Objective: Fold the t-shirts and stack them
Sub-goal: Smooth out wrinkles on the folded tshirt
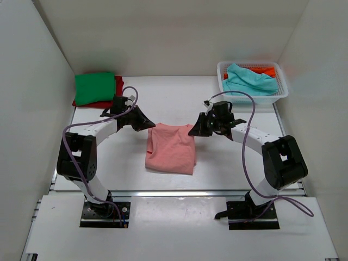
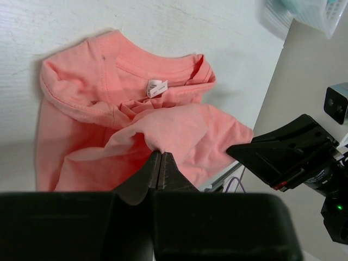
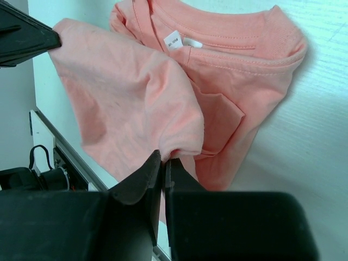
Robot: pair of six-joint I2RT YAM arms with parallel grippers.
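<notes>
The left claw (image 2: 161,154) is closed, its two fingers pressed together on a pinch of cloth from the salmon-pink t-shirt (image 2: 136,109). The right claw (image 3: 163,156) is closed in the same way on another bunched fold of that shirt. From above, the two claws sit at the shirt's two far corners, left and right, with the cloth stretched between them and the rest draped toward the near edge. The shirt lies in the middle of the white table (image 1: 234,157), between the two arms. It is partly folded over itself, and its neckline and small white label (image 2: 156,87) face up. At the far left corner, well apart from the claws, a folded green t-shirt (image 1: 95,87) rests on a red t-shirt (image 1: 118,82). At the far right corner a white lattice basket (image 1: 283,93) holds a teal t-shirt (image 1: 247,81), with an orange t-shirt (image 1: 265,69) behind it.
</notes>
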